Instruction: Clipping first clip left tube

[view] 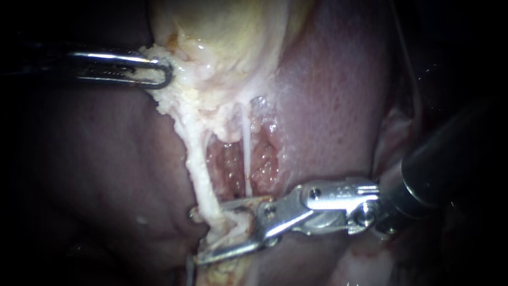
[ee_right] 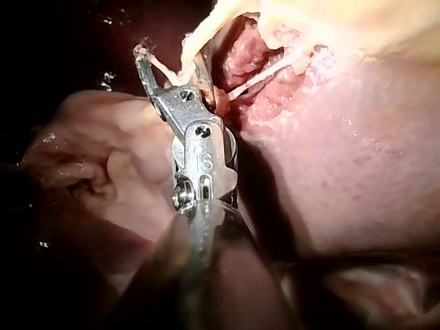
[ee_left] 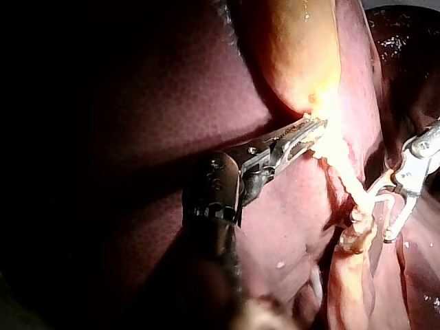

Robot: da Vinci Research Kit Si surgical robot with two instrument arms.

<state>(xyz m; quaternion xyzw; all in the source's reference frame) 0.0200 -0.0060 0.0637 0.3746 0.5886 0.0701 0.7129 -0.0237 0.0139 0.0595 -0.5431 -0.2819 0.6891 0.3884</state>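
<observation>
Up and left of the left tube (view: 203, 175), the left instrument (view: 163, 72) has its jaws clamped on the gallbladder (view: 222, 37) at its ragged edge. At the tube's lower end the right instrument (view: 197, 235) holds its jaws apart, straddling it. Right of the tube lies the liver (view: 328, 106)

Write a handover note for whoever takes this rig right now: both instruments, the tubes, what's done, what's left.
Left instrument: shut on the pale edge of the gallbladder, holding it toward the endoscope view's upper left.
Right instrument: open, straddling the lower end of the left tube; not closed on it.
Right tube: thin, bare, lying outside the right instrument.
Done: both tubes are exposed and the right instrument is placed around the left one.
Left: no clip shows on either tube. Check that only the left tube sits inside, close to set the clip, then open and back out.
</observation>
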